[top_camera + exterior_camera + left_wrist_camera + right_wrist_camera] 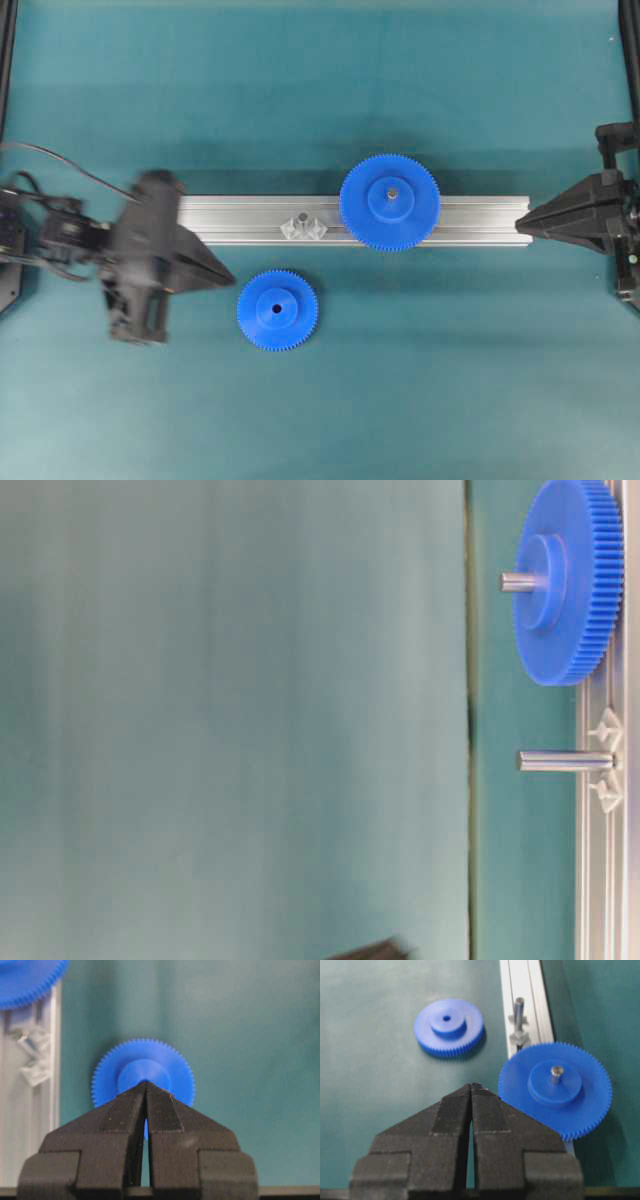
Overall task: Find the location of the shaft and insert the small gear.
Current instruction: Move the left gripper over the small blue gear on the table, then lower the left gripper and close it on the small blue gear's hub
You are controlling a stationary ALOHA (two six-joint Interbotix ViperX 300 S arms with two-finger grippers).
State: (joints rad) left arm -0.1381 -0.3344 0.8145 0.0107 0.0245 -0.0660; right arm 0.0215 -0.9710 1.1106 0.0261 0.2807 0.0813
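Nearest the left wrist camera, the black left gripper [145, 1085] had its two wedge-shaped fingers pressed together at the tips, holding nothing. Just beyond those tips lay the small gear [143, 1075], a blue plastic toothed disc with a raised round hub and a dark centre hole, flat on the teal mat [420, 400]. In the overhead view the small gear [278, 310] sat beside the long grooved aluminium rail [250, 220] without touching it, and the left gripper [228, 275] pointed at it from the left, its tip close to the gear's edge but apart from it.

On the rail stood the shaft [565, 762], a thin silvery metal peg rising bare from a shiny faceted, crystal-like base [304, 229]. Nothing was threaded on it.

Further along the same rail sat the larger blue toothed gear [390, 202], threaded on a grey metal pin [556, 1072] whose end poked out of its hub. Its rim overhung both edges of the rail.

At the rail's far end the black right gripper [522, 223] also had its fingers closed together, empty, its tip at the rail's end.
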